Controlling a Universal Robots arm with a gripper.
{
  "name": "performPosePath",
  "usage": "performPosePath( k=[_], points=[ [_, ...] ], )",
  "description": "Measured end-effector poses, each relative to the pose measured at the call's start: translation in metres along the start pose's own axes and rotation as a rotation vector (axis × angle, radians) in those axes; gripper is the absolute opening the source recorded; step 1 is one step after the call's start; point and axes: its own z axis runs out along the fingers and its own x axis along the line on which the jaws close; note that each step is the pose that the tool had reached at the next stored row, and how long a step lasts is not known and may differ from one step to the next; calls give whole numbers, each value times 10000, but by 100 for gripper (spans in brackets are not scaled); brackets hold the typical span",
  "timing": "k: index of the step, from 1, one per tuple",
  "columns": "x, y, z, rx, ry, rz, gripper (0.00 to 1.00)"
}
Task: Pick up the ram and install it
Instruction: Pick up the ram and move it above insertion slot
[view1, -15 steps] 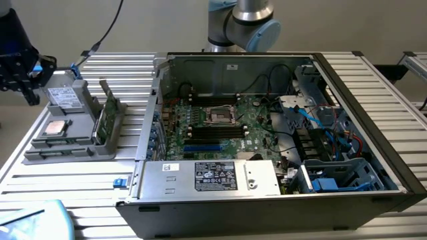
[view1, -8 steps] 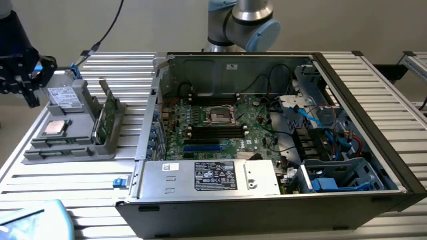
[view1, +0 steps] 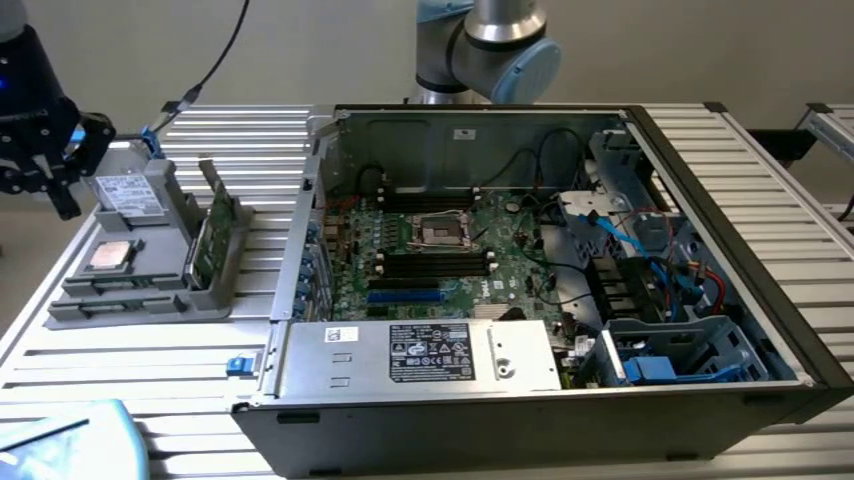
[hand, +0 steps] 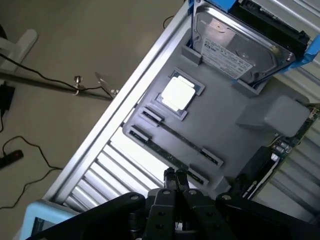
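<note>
1. Nothing of the task shows as done yet. The ram stands on edge in a long slot of the grey tray, and nothing grips it.
2. The gripper hovers above the tray. In the wrist view its fingers sit over that slot, close to one of its end clips. They are drawn together with only a sliver between them and hold nothing.
3. In the exterior view the gripper hangs above the desk, over the exterior view's left side of the tray and clear of it.
4. By my reading, both the pickup and the install are left to do. The open computer case lies well apart from the tray, toward the exterior view's right. Its motherboard is exposed, with long black slots on either side of the processor socket.
5. Counts:
   - one arm and one gripper;
   - one tray and one case;
   - one hard drive in the tray;
   - one square processor chip in its recess;
   - one broad green card with a bracket at the tray's edge.
6. The tray has two long slots side by side. One shows the stick's green edge; I cannot tell whether the other holds a second stick.
7. I cannot count the motherboard's slots with confidence.
</note>
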Motion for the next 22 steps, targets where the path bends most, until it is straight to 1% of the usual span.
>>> performPosePath(
  k=[2, 5, 7, 8, 9, 10, 11, 14, 22],
  points=[
    [0, 0, 2, 53, 19, -356, 11],
    [0, 0, 4, 179, -10, -897, 11],
    [-1, -1, 6, 285, -59, -1233, 11],
    [-1, 0, 7, 351, -100, -1389, 11],
    [-1, -1, 8, 430, -155, -1551, 11],
    [-2, -1, 11, 495, -199, -1707, 11],
    [-2, -1, 12, 534, -207, -1885, 11],
    [-3, -2, 23, 597, -198, -2420, 11],
    [-8, -5, 63, 698, -183, -3869, 11]
  ],
)
